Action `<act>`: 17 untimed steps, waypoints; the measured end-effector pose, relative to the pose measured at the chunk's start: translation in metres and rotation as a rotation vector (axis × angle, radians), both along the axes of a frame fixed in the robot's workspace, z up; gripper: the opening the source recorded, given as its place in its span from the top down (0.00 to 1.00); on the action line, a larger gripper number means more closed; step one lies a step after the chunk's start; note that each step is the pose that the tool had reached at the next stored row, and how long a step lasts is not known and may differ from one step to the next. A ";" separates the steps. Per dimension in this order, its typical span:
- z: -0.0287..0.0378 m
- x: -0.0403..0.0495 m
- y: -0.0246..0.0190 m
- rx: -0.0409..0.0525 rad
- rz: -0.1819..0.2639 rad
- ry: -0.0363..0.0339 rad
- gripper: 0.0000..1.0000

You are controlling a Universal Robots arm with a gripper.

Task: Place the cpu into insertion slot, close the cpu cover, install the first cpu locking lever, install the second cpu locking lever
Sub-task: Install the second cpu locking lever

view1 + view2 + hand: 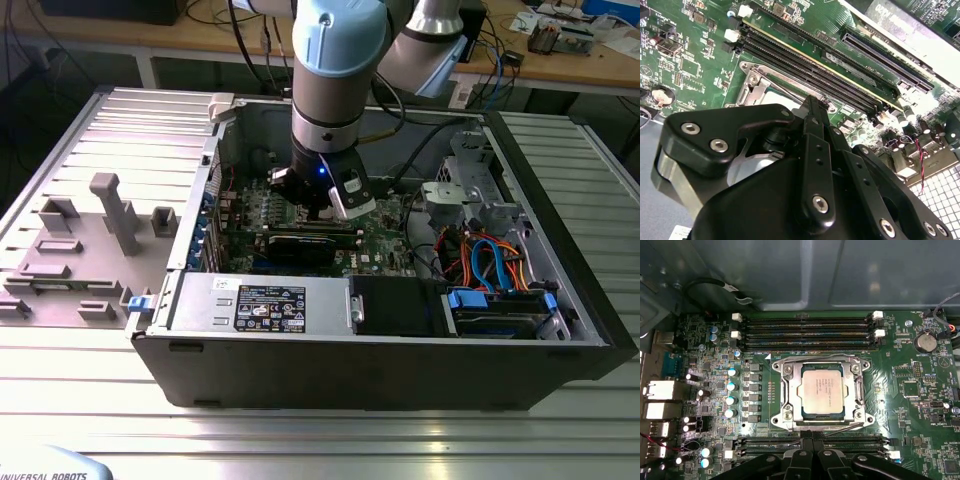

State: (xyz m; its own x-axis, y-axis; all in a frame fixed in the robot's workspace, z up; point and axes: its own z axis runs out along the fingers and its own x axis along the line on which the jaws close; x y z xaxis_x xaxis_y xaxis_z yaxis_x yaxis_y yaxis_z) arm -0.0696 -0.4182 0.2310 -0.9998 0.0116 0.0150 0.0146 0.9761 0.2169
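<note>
— Where's the cpu (pixel 822 391)?

— Seated flat in the insertion slot (pixel 785 416), the cpu cover (pixel 856 390) down around it. In the first wrist view it lies just beyond my tool (pixel 807 450), toward twelve o'clock.

— Its orientation?

— Square, no long axis; edges parallel to the memory slots (pixel 805 331).

— And the tool?

— Fingers together, holding nothing.

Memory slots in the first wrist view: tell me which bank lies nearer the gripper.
The lower bank of memory slots, right beside the gripper. The other bank lies beyond the cpu.
</note>
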 end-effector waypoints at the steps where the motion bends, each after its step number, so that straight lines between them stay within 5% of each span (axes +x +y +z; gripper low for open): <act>1: 0.0000 0.0000 0.0000 0.0000 0.000 0.0000 0.89; 6: -0.0005 -0.0059 -0.0002 0.0017 0.000 0.0001 0.89; 17: -0.0127 -0.0173 -0.0027 0.0271 -0.003 0.0000 0.89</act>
State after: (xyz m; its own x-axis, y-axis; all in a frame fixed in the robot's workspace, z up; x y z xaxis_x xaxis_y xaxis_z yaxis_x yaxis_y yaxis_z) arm -0.0869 -0.4209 0.2183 -0.9998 0.0147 0.0153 0.0179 0.9698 0.2433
